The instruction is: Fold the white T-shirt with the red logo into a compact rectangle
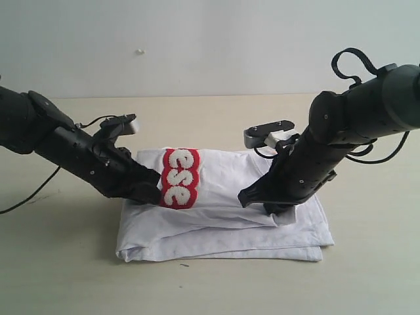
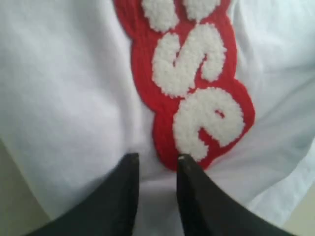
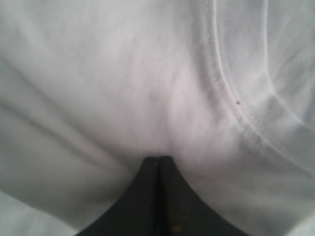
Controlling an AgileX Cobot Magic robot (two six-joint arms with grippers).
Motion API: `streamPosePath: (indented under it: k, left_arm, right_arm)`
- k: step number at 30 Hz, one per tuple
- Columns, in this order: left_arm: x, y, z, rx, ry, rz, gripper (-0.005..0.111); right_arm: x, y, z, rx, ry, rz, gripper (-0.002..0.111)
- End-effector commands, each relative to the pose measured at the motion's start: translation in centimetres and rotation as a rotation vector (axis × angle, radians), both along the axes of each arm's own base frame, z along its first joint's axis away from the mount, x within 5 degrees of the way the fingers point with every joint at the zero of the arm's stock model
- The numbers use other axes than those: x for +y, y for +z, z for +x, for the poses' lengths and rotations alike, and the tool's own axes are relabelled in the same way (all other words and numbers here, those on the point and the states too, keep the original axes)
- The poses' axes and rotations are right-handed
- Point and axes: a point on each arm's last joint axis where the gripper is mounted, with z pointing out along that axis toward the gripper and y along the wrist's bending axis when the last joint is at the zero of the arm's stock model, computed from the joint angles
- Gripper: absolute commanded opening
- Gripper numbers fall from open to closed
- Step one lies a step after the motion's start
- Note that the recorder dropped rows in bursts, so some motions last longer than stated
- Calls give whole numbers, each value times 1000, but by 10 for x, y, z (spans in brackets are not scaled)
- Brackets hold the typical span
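The left arm [image 1: 72, 154] and right arm [image 1: 328, 154] slant down toward each other, the left gripper [image 2: 156, 161] slightly parted, the right gripper [image 3: 158, 160] pressed tight together

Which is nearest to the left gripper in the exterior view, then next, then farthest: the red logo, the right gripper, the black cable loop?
From the left gripper:
1. red logo, right beside its fingers.
2. right gripper, across the white T-shirt, on the right.
3. black cable loop, top right, on the right arm.
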Motion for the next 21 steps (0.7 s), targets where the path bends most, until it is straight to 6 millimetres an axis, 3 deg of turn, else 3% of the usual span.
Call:
streamPosePath:
  k: [1,10,21]
  left_arm:
    - [11,23,5,-87,13,10,50]
    - [16,78,-6,-163,-13,-44,45]
    - [27,142,-35,-251,24,-43,6]
  right_arm:
    - [-1,15,-3,-19,9,0,10]
    - [-3,72,-8,-174,37,28,14]
    - [-10,142,-32,-352,60,48,14]
